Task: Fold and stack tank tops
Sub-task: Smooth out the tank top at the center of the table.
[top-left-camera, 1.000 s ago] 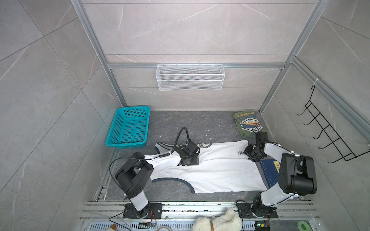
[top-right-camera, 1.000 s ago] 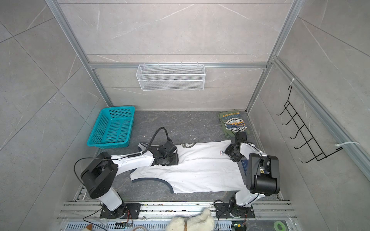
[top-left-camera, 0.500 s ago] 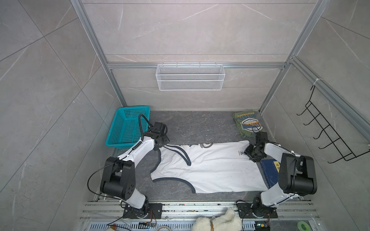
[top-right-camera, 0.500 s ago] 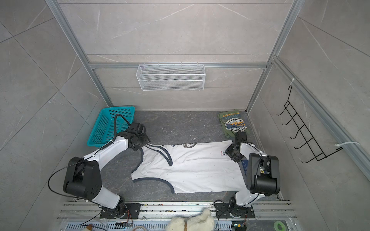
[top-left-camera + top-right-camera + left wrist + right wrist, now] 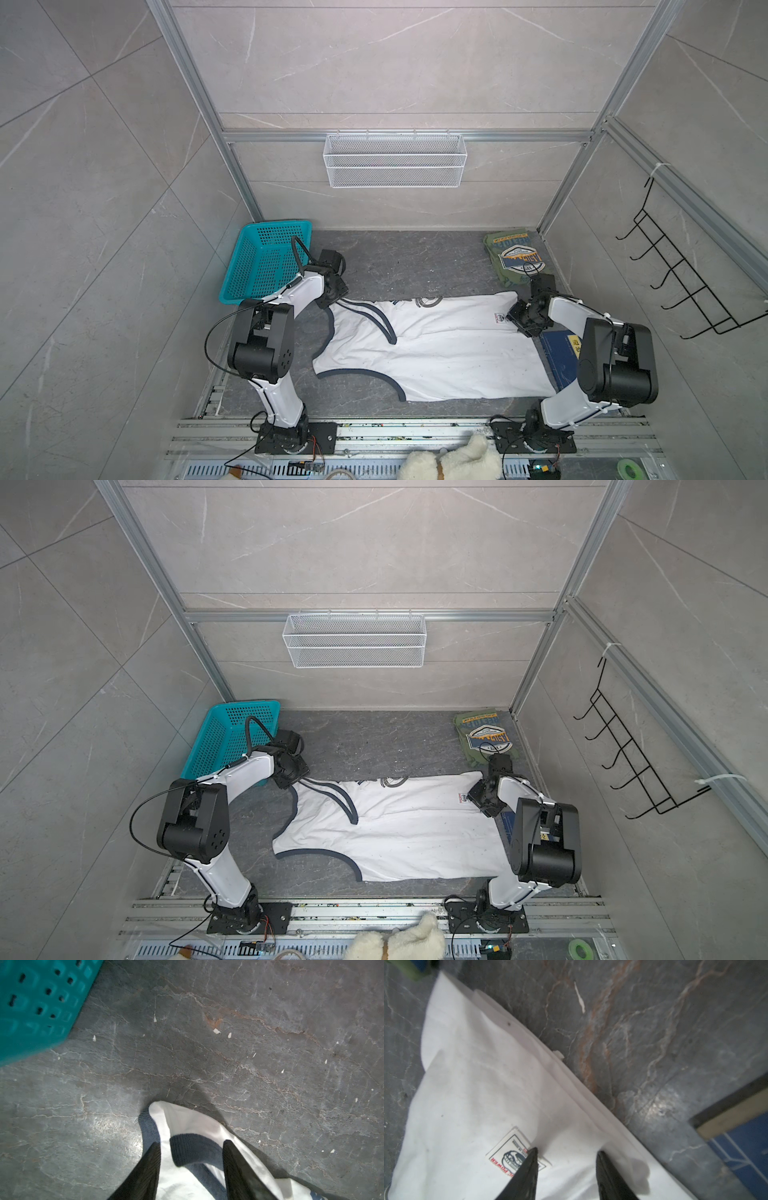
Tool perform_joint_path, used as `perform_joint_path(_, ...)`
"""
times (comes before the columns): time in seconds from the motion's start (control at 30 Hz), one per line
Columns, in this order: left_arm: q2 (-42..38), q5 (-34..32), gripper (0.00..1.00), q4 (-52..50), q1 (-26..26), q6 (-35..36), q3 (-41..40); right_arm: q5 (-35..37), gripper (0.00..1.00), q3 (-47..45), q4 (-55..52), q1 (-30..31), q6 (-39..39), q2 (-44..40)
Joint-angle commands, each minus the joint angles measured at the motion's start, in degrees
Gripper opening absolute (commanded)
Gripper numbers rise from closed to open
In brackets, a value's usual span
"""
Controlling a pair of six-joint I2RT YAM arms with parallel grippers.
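Half-open left fingers (image 5: 145, 1172) straddle a strap (image 5: 187, 1153) of the white top (image 5: 449, 353); half-open right fingers (image 5: 527, 1172) pin its hem (image 5: 571, 1086), probably for stretching flat.

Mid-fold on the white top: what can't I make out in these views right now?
- Olive tank top: near edge hidden behind the right arm, both top views.
- Dark blue board: partly covered by right arm; label too small.
- Plush toy: cut off by bottom edge, top views.
- Left gripper: fingertips hidden beneath its wrist in top views.
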Motion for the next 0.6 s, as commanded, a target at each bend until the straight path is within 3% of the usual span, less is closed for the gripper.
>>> perform_joint_path(0.0,-0.34,0.00,0.31,0.49,0.17,-0.44,-0.48,1.15,0.49,-0.63,-0.83,-0.35,0.98,0.10)
perform_joint_path(0.23,-6.94,-2.05,0.01,2.54,0.05,1.14,-6.53,1.53,0.49,-0.60,-0.90,-0.35,1.10,0.47)
perform_joint_path(0.57,-25.67,-7.03,0.00,11.87,-0.34,1.90,-24.11,2.99,0.49,-0.78,-1.27,-1.13,0.94,1.35)
